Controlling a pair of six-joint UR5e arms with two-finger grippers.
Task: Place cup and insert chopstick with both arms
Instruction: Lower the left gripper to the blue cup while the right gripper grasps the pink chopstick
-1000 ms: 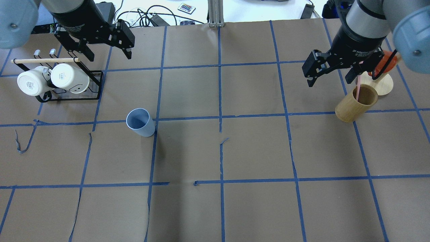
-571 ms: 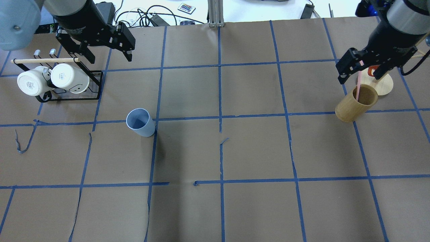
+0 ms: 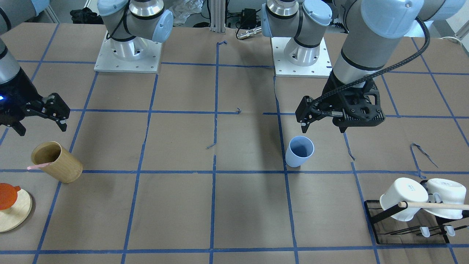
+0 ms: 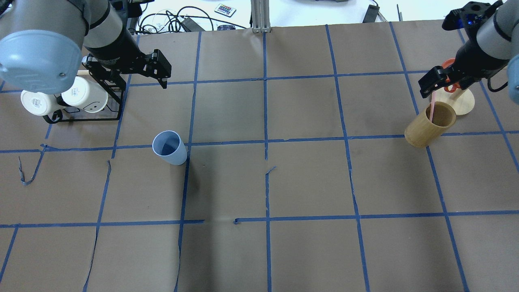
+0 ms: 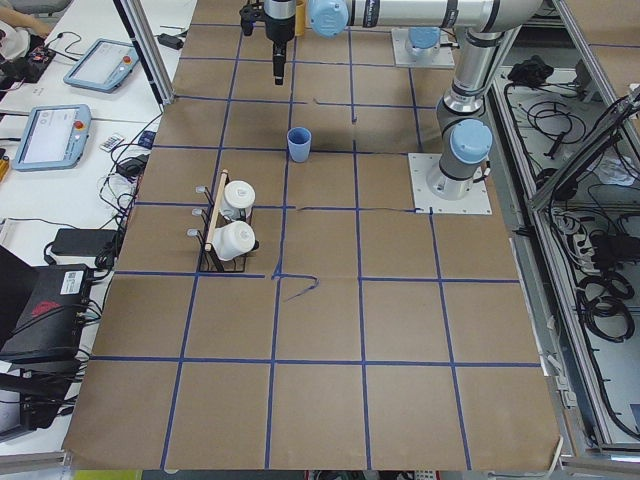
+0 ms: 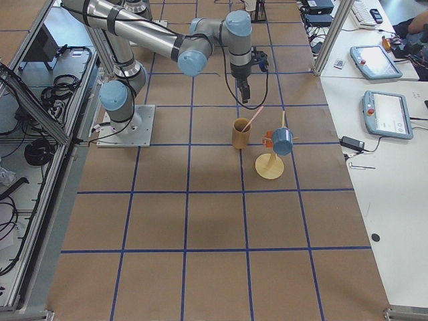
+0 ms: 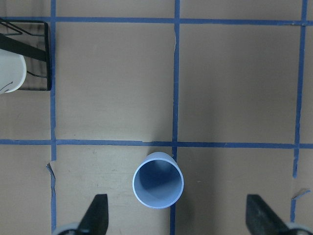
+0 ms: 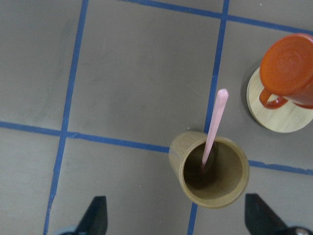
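Observation:
The light blue cup [image 4: 169,148] stands upright and empty on the table's left half; it also shows in the front view [image 3: 299,151] and the left wrist view [image 7: 158,180]. My left gripper [image 4: 127,75] is open and empty, up above the table beyond the cup, by the mug rack. A pale pink chopstick [image 4: 432,106] leans in the tan bamboo cylinder [image 4: 429,125] at the right, also seen in the right wrist view [image 8: 214,125]. My right gripper [image 4: 442,86] is open and empty, high above and just beyond the cylinder.
A black rack [image 4: 83,115] with two white mugs [image 4: 83,94] and a beige rod stands at the far left. An orange mug [image 8: 288,73] hangs on a round wooden stand [image 4: 462,103] right behind the cylinder. Blue tape lines grid the brown paper.
My right gripper has swung to the right, to a spot over the bamboo cylinder's far side. My left gripper has shifted slightly right and nearer. Both stay open; the cup and chopstick have not moved.

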